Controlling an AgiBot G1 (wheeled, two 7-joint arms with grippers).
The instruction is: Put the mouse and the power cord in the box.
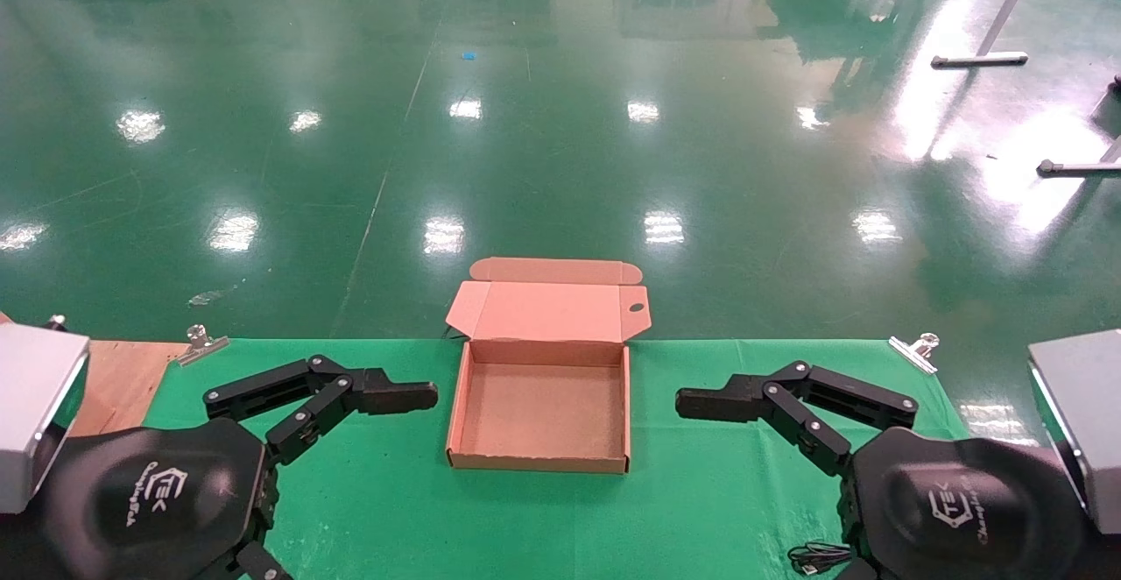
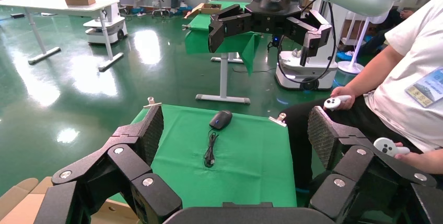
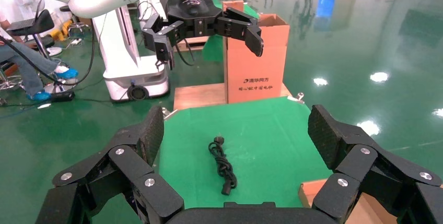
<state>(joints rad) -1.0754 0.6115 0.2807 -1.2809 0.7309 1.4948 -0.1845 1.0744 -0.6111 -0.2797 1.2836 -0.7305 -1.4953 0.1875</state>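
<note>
Green cloth covers the table (image 1: 701, 510), with the box (image 1: 543, 413) lying open at its middle between the left gripper (image 2: 235, 130) and right gripper (image 3: 235, 125), both spread wide and empty. Only the left wrist view shows the mouse (image 2: 221, 119); only the right wrist view shows the power cord (image 3: 222, 164).

We are noting matte black linked fingers with silver screw heads and textured pads on the left gripper (image 1: 398, 396) and right gripper (image 1: 714, 405), glossy black wrist housings bearing white logos, and white arm shells with black cables.
</note>
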